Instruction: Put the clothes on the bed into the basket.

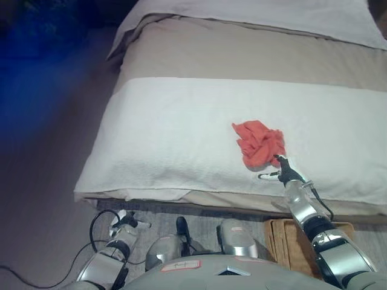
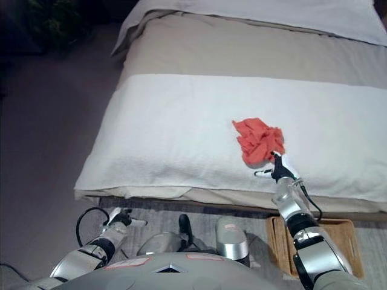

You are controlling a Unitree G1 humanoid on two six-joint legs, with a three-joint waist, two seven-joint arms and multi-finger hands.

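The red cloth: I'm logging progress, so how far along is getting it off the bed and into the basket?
Nothing looks done yet: the red cloth lies crumpled on the bed, and the basket on the floor shows nothing inside in its visible part. In hand: the right hand is at the cloth's near edge, fingers open, not gripping. The left hand hangs low by the floor. Left: grasp, lift, drop into the basket.

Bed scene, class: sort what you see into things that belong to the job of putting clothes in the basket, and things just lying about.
Job: red cloth on the bed; basket on the floor; right hand at the cloth's near edge.

Lying about: white cover at the bed's far end; left hand, low and idle.
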